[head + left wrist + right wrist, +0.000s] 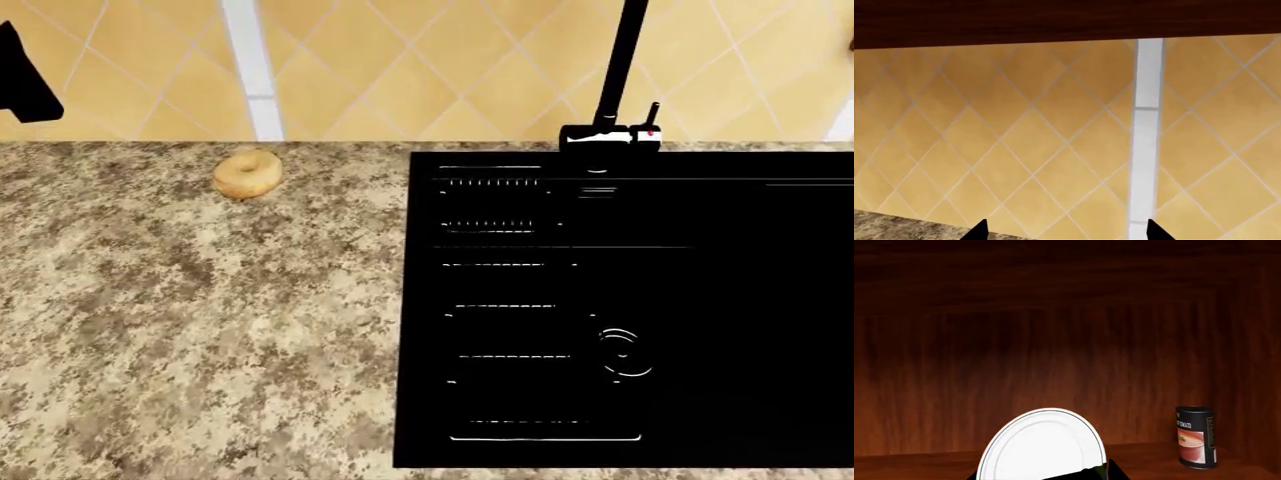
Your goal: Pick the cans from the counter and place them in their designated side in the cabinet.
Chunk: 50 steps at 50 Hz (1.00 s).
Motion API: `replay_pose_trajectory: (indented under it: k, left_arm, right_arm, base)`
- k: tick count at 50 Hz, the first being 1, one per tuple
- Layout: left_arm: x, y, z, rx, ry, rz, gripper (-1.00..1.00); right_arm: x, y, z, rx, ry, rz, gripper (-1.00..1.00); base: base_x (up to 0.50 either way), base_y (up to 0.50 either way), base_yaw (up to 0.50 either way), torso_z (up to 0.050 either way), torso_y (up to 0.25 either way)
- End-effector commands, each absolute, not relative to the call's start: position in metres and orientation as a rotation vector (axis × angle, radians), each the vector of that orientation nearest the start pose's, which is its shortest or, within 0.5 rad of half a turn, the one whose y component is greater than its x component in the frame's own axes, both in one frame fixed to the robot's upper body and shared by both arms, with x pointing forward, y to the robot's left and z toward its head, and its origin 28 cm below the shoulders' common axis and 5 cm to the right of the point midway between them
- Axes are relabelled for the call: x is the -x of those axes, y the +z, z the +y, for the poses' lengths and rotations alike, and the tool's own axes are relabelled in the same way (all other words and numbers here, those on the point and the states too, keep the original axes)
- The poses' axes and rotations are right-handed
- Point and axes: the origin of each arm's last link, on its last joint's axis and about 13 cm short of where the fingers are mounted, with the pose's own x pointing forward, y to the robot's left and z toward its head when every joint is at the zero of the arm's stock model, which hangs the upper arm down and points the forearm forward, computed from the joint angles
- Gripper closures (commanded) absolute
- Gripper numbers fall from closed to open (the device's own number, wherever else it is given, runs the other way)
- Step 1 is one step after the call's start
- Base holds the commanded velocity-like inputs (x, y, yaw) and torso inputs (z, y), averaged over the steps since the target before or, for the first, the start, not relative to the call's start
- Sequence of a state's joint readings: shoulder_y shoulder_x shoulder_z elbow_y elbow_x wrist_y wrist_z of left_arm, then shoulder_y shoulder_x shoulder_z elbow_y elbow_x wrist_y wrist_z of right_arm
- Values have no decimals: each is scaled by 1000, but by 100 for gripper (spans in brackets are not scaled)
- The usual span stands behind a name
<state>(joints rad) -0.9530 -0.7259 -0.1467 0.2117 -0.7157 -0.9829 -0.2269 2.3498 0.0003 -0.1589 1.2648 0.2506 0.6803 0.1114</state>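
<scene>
In the right wrist view a can [1041, 445] fills the space between my fingers. I see its pale round metal top and a sliver of green label. My right gripper [1046, 476] is shut on it, inside the dark wood cabinet [1054, 340]. Another can [1195, 437], dark-labelled with a red picture, stands upright on the cabinet shelf off to one side. My left gripper [1066, 232] is open and holds nothing. It faces the tiled wall just above the counter [894, 225] and under the cabinet's dark underside [1054, 20]. No can stands on the counter [200, 320] in the head view.
A tan bagel-like lump [248, 174] lies near the back of the counter. The black inset sink [627, 310] with its tall faucet [617, 90] takes up the right half. A black part of my left arm [20, 75] shows at the far left.
</scene>
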Motion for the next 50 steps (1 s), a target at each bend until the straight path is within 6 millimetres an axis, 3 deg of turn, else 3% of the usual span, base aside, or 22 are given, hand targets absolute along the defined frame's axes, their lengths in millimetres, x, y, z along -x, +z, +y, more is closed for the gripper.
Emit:
replay_pose_trajectory:
  k: [1,32,33,50]
  left_arm:
    - [-271,306,365,-17,235,-232,-100]
    - [-277,300,364,-20,239,-232,-100]
    - [-277,300,364,-19,240,-231,-100]
    - [-271,303,366,-23,240,-230,-100]
  right_arm:
    - [-310,570,-85,-46,-20,-390,100]
    - [-310,569,-86,-17,-54,-384,100]
    - [-310,569,-86,-17,-55,-385,-100]
    - [-310,570,-86,-12,-63,-390,-100]
  base:
    - [0,0,0,0,0]
    - [0,0,0,0,0]
    - [0,0,0,0,0]
    - [0,0,0,0,0]
